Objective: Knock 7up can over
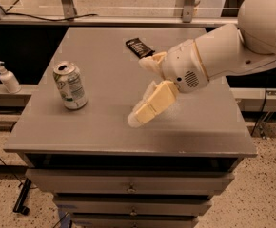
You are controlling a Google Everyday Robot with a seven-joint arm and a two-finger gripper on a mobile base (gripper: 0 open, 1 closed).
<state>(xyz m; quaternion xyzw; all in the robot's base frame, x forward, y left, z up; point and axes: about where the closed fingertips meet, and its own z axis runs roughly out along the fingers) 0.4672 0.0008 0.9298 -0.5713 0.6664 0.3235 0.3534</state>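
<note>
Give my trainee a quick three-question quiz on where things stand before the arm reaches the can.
1. True or false: the can lies on its side.
2. Where is the gripper? A: clamped on the can. B: over the table, apart from the can, on its picture-right side. C: beneath the table.
3. What lies toward the table's far edge?
Key: 1 false, it stands upright. 2 B. 3 a dark packet.
</note>
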